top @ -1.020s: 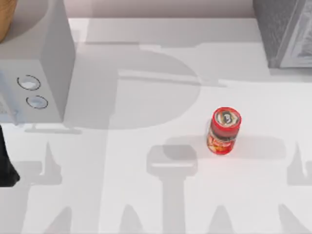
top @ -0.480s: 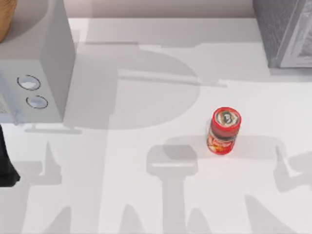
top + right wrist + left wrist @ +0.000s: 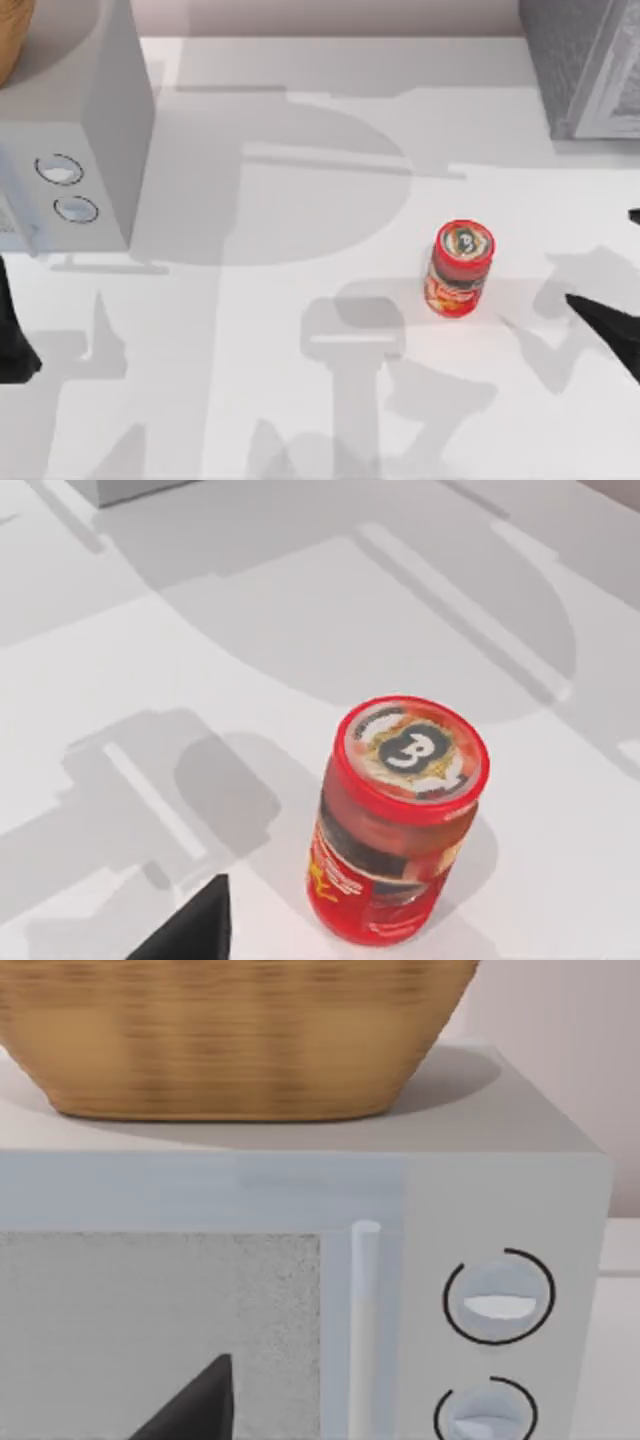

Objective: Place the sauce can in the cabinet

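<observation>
Right of the worktop's (image 3: 300, 130) middle, the sauce can (image 3: 461, 268) stands upright, touching nothing. At the right edge the right gripper (image 3: 612, 322) reaches in, near the can but apart from it; whether it is spread or pressed together I cannot tell. At the far right corner sits the cabinet (image 3: 580, 60). At the left edge sits the microwave (image 3: 70, 130), a basket (image 3: 230, 1035) on top, the left gripper (image 3: 12, 335) parked beside it.

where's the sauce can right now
The sauce can stands upright on the table, right of centre in the top view, nearer than the cabinet, with the right gripper approaching.
</observation>
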You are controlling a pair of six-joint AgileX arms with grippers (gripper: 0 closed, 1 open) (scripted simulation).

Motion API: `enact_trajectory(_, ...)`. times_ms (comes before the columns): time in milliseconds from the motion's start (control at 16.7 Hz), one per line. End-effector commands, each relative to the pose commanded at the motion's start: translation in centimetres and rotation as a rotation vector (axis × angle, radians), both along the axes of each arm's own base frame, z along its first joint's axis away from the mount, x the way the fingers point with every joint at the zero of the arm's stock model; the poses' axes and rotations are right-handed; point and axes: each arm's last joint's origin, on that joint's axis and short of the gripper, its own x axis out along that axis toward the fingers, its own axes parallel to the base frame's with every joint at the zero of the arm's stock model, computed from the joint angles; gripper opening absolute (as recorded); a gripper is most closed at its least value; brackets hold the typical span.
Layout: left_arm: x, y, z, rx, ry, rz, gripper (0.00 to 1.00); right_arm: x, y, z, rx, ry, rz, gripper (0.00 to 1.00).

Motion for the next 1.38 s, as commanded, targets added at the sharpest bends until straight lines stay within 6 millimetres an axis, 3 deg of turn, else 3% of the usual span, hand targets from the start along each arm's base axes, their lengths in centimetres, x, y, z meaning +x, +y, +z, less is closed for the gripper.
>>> enact_trajectory(300, 0.0, 0.0, 0.0, 0.0, 0.0, 0.0, 1.0, 7.0, 0.6, -2.4, 0.054, 0.071, 0.359, 1.0)
enact_trajectory(540, 0.0, 0.0, 0.0, 0.0, 0.0, 0.0, 1.0, 12.3, 0.5, -7.2, 0.178, 0.066, 0.564, 1.0)
enact_trajectory(720, 0.0, 0.0, 0.0, 0.0, 0.0, 0.0, 1.0, 15.0, 0.3, -11.8, 0.282, 0.035, 0.654, 1.0)
enact_trajectory(1020, 0.0, 0.0, 0.0, 0.0, 0.0, 0.0, 1.0, 17.0, -0.1, -18.1, 0.406, -0.022, 0.711, 1.0)
enact_trajectory(1140, 0.0, 0.0, 0.0, 0.0, 0.0, 0.0, 1.0, 17.3, -0.2, -19.1, 0.425, -0.035, 0.716, 1.0)
enact_trajectory(1380, 0.0, 0.0, 0.0, 0.0, 0.0, 0.0, 1.0, 17.3, -0.2, -19.3, 0.428, -0.037, 0.717, 1.0)
